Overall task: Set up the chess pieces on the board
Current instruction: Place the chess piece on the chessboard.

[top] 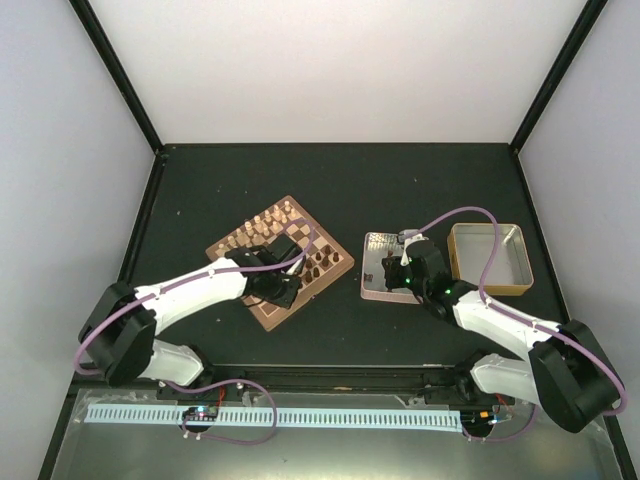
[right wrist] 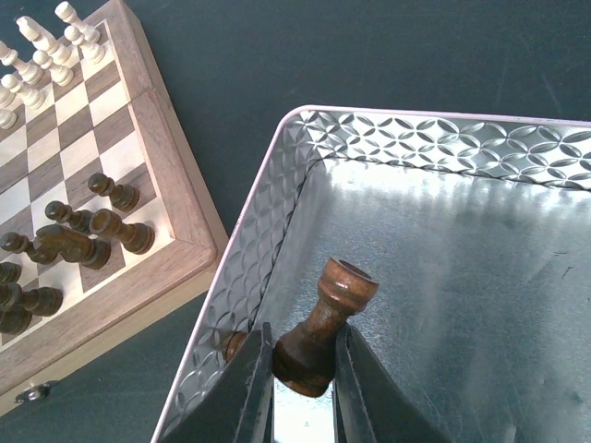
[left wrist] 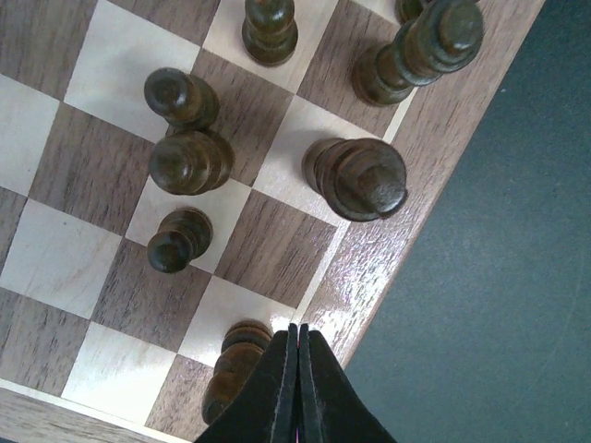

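Observation:
The board (top: 262, 305) lies left of centre, with pale pieces on its far side and dark chess pieces (top: 318, 262) on its near right side. My left gripper (top: 285, 290) is shut and empty over the board's near corner. In the left wrist view its tips (left wrist: 297, 329) are pressed together above the rim (left wrist: 397, 231), beside a dark piece (left wrist: 231, 365). Several dark pieces (left wrist: 355, 177) stand on nearby squares. My right gripper (right wrist: 303, 365) is shut on a dark rook (right wrist: 328, 332), held tilted inside the silvery tin (right wrist: 277, 203).
Another dark piece (right wrist: 235, 343) lies against the tin's wall, partly hidden by my right finger. A tan tray (top: 490, 258) stands right of the tin (top: 378, 290). The board's corner (right wrist: 175, 231) sits close to the tin's left edge. Pale pieces (right wrist: 42, 37) line the far rows.

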Robot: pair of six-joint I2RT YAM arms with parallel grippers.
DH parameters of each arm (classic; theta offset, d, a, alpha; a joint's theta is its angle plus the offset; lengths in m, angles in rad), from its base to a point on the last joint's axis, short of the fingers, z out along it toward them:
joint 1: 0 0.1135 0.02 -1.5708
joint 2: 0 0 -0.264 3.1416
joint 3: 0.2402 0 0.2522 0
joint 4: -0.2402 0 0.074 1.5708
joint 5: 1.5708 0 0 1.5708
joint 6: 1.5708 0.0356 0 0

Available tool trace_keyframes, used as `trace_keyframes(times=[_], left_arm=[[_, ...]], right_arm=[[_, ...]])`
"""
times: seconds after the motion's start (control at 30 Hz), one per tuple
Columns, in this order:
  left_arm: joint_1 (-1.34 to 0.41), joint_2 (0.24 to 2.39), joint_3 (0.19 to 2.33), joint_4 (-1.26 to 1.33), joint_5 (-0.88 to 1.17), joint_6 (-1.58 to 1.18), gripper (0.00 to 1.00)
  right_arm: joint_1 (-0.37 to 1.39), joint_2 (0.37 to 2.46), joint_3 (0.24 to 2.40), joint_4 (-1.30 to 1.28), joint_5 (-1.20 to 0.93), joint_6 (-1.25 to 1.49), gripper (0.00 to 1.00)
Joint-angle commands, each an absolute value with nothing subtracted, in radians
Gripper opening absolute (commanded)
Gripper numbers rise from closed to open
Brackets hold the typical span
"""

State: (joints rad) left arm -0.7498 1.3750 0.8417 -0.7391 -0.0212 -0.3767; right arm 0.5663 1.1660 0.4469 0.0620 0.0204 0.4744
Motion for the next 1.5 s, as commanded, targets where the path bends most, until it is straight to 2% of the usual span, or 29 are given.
trace_keyframes(times=[0.0, 0.37, 0.6, 0.7, 0.87, 1.13, 1.47], left_arm=[[-0.759, 1.393, 0.869, -0.746, -0.046, -0.363, 0.02], [-0.76, 1.263, 0.929, -0.758, -0.096, -0.415, 0.08], [-0.748, 1.239, 0.944, -0.737, -0.14, -0.44, 0.31], [-0.743, 1.273, 0.963, -0.741, -0.142, -0.434, 0.35], [-0.719, 1.364, 0.999, -0.748, -0.155, -0.434, 0.35], [-0.674, 1.439, 1.02, -0.727, -0.123, -0.425, 0.25], [-0.653, 1.493, 1.019, -0.708, -0.095, -0.409, 0.25]], right_arm=[[0.568, 1.164, 0.477, 0.071, 0.045, 0.477, 0.09], [0.568, 1.164, 0.474, 0.074, 0.038, 0.484, 0.09], [0.568, 1.158, 0.468, 0.075, 0.036, 0.486, 0.09], [0.568, 1.156, 0.465, 0.077, 0.036, 0.487, 0.09], [0.568, 1.154, 0.461, 0.078, 0.033, 0.489, 0.09], [0.568, 1.147, 0.456, 0.078, 0.036, 0.488, 0.09], [0.568, 1.155, 0.457, 0.081, 0.035, 0.487, 0.09]])
